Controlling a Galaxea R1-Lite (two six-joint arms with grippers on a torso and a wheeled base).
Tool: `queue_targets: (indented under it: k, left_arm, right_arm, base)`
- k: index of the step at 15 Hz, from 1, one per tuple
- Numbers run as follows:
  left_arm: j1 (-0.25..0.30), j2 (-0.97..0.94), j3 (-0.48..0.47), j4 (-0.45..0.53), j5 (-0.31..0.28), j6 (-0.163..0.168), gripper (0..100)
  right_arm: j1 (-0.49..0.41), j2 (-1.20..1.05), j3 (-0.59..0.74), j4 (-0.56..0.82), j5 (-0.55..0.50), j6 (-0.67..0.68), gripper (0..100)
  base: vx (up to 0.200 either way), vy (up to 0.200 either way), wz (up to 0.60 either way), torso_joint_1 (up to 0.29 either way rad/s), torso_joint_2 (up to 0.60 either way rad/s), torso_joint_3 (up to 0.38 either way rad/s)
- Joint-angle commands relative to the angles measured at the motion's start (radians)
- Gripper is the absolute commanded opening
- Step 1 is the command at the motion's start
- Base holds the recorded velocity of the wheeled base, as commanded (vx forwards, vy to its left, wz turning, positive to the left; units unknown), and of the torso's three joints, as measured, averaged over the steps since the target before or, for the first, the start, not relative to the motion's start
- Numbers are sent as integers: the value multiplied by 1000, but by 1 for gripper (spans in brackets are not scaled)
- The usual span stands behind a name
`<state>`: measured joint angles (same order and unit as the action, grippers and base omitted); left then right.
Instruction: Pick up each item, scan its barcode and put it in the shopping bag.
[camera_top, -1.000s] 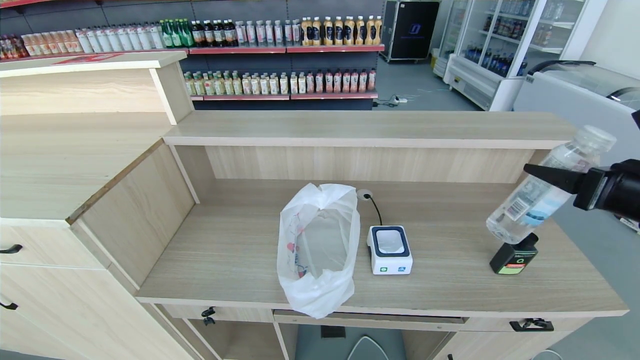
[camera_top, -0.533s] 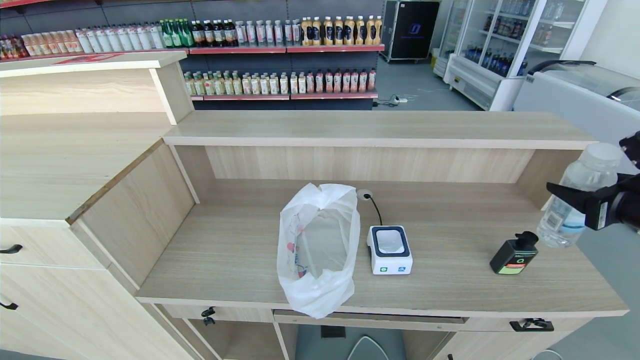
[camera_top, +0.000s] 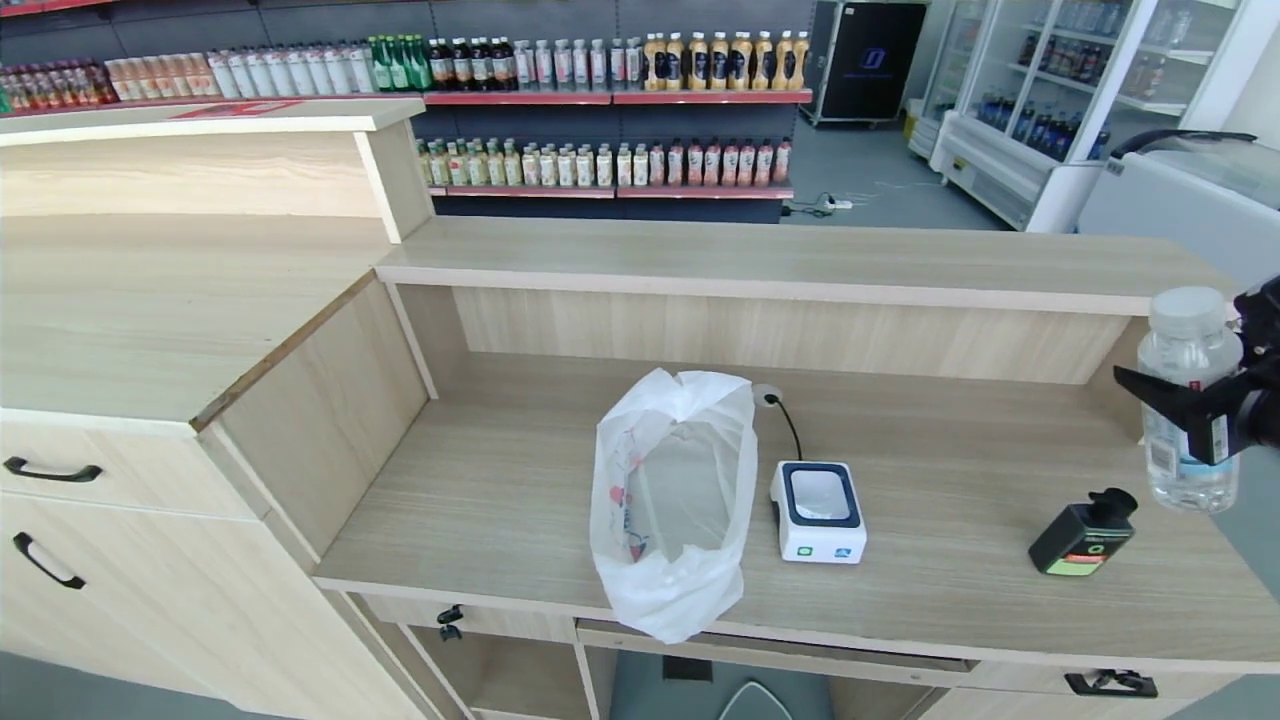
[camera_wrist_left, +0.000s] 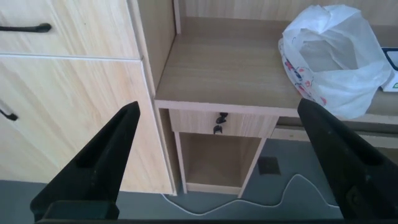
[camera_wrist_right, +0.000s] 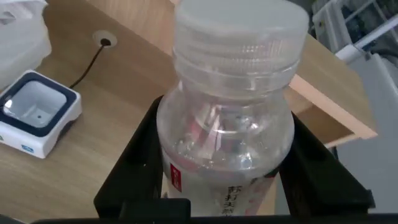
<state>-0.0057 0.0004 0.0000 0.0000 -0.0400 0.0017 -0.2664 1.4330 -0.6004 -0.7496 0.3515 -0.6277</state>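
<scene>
Clearly the step in hand is the scan: the clear water bottle (camera_top: 1188, 400) is off the tabletop (camera_top: 950, 450) and upright in the right gripper (camera_top: 1165, 405), at the tabletop's far right end, well apart from the barcode scanner (camera_top: 820, 508) at the middle. To do this well, I judge that the arm should carry the bottle across above the small black bottle (camera_top: 1082, 535), which stands just below and beside it, so that the base does not clip that bottle's cap. Over the scanner the bottle should tip or turn until the printed label low on its body faces the scanner's glass window. The barcode itself is too small to place with certainty, so a slow roll of the wrist there seems wise. The bottle should stay close to the window without touching it and stay free of the scanner's cable. The white shopping bag (camera_top: 675, 510) stands open-mouthed just beside the scanner on its left, so the drop afterwards is a short move. In the right wrist view the black fingers (camera_wrist_right: 130, 177) sit on either side of the bottle's body, below the shoulder and the ribbed cap, parted just to the bottle's width and pinching it firmly. The left gripper (camera_wrist_left: 217, 162) is held high before the tabletop's front left corner, its fingers spread wide with nothing between them.
</scene>
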Motion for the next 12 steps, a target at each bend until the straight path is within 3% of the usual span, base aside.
queue_targets:
  k: [1,3,9,12]
  left_arm:
    - [0,1,0,0,0,0,100]
    - [0,1,0,0,0,0,100]
    - [0,1,0,0,0,0,100]
    - [0,1,0,0,0,0,100]
  right_arm:
    - [27,55,-1,-71,0,-23,0]
    - [47,90,-9,-116,12,-40,0]
    - [93,204,-19,-212,47,-86,0]
    - [96,279,-15,-292,169,-118,0]
  base:
    - [0,0,600,2,2,-2]
    - [0,0,600,5,5,0]
    - [0,0,0,0,0,0]
    - [0,0,0,0,0,0]
